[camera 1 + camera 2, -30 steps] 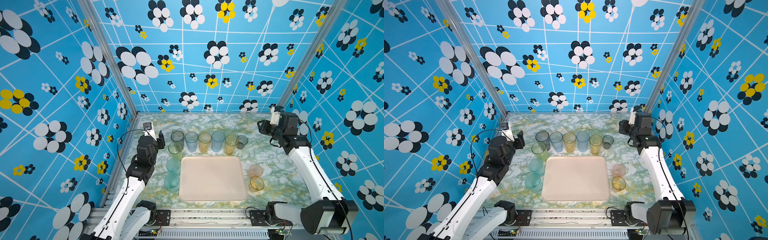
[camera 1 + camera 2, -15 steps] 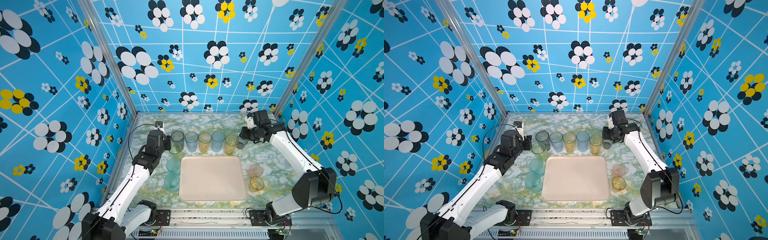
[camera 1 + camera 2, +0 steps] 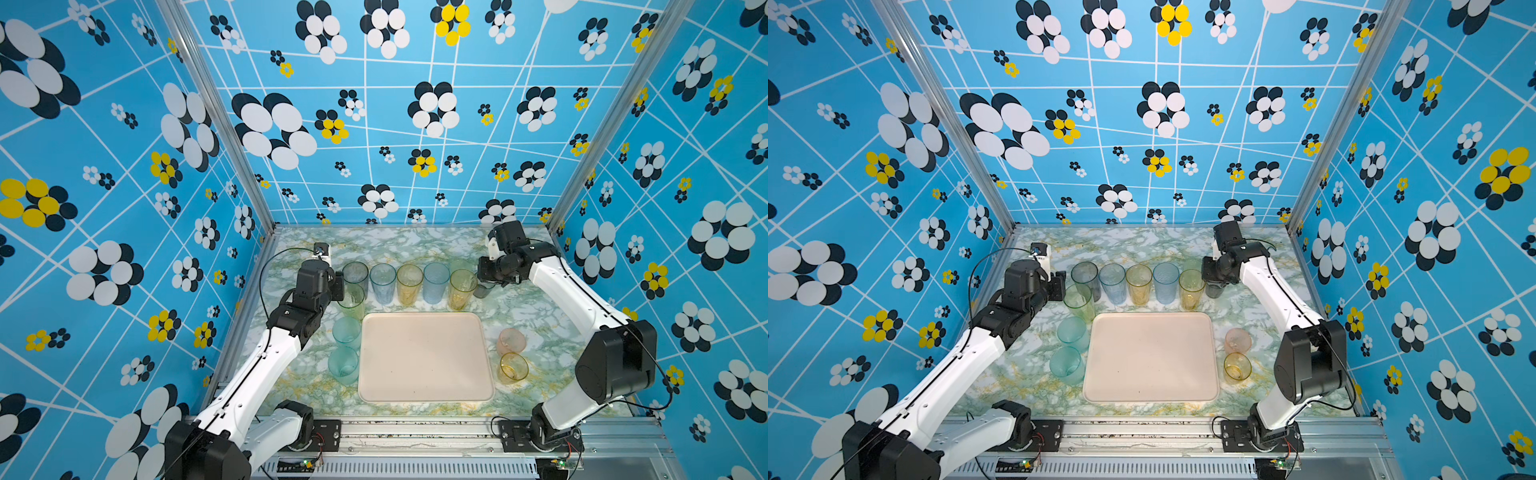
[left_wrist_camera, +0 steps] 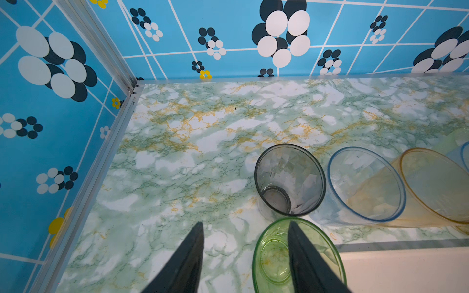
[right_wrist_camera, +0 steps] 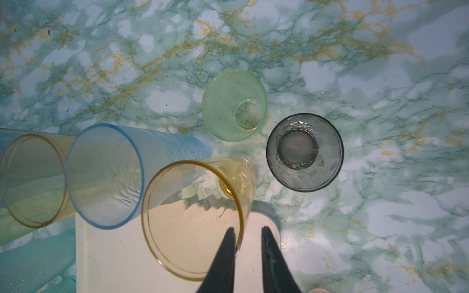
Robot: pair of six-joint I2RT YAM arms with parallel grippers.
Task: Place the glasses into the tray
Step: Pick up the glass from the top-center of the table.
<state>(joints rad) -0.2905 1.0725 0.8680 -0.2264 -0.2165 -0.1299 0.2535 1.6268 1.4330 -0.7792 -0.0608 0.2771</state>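
All 12 translucent tinted plastic tumblers (image 3: 409, 284) stand upright on the green-and-white marbled surface (image 3: 386, 245), all outside the flat pale cream-pink rounded-rectangle tray (image 3: 426, 374) lying in the middle. Just behind the tray's far edge runs a row of 5 tall ones, from a tall smoky grey tumbler (image 3: 355, 275) through blue, amber and blue to a tall amber-yellow tumbler (image 3: 461, 289). Past that end stand a short pale green dimpled tumbler (image 5: 234, 105) and a short smoky grey tumbler (image 5: 304, 152). A tall yellow-green tumbler (image 3: 352, 300) stands in front of the tall grey one, near the tray's far left corner. 2 teal tumblers (image 3: 347, 332) line the tray's left edge, while a short pink tumbler (image 3: 511, 340) and a short amber tumbler (image 3: 513, 368) stand by its right edge. The left tool (image 4: 245, 223) is about half open and grips nothing: 1 finger crosses the yellow-green tumbler's mouth, the other lies outside its rim. The right tool (image 5: 248, 232) shows only a narrow gap, 1 fingertip overlapping the amber-yellow tumbler's rim; whether it touches, I cannot tell.
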